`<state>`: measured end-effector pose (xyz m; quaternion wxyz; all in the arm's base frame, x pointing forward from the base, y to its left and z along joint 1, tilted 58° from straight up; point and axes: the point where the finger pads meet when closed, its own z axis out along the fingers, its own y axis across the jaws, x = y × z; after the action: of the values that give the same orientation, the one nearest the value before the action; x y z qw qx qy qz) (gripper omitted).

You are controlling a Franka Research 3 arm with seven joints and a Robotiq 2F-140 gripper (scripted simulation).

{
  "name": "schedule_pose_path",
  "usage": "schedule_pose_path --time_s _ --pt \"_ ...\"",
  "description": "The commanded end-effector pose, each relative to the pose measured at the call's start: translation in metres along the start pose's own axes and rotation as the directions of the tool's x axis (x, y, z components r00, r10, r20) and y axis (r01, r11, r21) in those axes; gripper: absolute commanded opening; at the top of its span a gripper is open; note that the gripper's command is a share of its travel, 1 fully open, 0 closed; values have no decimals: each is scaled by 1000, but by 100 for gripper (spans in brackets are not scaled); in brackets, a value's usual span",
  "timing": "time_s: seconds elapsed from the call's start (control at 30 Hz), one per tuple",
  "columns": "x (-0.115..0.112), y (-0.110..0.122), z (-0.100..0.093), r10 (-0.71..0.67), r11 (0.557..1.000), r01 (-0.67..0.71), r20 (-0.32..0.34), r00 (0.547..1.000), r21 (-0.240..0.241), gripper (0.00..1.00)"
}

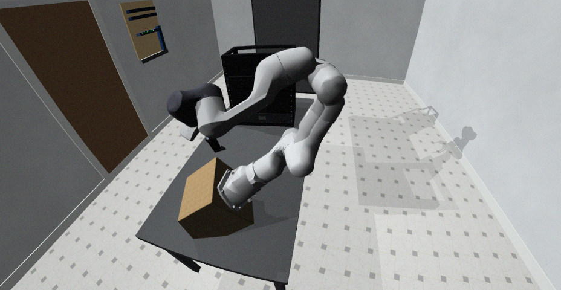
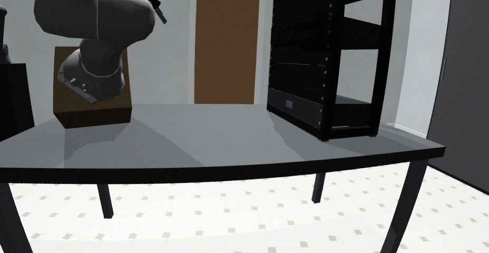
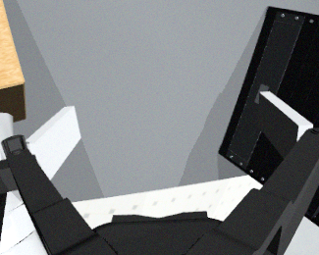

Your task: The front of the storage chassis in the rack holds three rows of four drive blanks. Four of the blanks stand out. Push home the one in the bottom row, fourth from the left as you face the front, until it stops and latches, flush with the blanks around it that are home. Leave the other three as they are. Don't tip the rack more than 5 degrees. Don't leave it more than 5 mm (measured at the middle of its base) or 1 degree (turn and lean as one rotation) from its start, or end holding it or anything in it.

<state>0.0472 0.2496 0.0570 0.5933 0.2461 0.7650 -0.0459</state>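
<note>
The claw (image 3: 160, 154) is spread wide with nothing between its fingers, and is held above the desk (image 2: 212, 132) near the cardboard box (image 2: 92, 109), well apart from the rack (image 2: 328, 63). The approach is judged to be the step in hand; no blank has been touched. Next, the claw must be carried to the rack's front and a fingertip set squarely against the bottom-row, fourth-from-left blank, which cannot be told apart in the dark front. Counted: one arm, one claw, one box, one rack, one desk.
</note>
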Motion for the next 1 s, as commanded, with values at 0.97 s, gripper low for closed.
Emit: schedule_pose_path --time_s 0.97 --pt "-25 158 -84 430 853 -519 -494 756 -51 100"
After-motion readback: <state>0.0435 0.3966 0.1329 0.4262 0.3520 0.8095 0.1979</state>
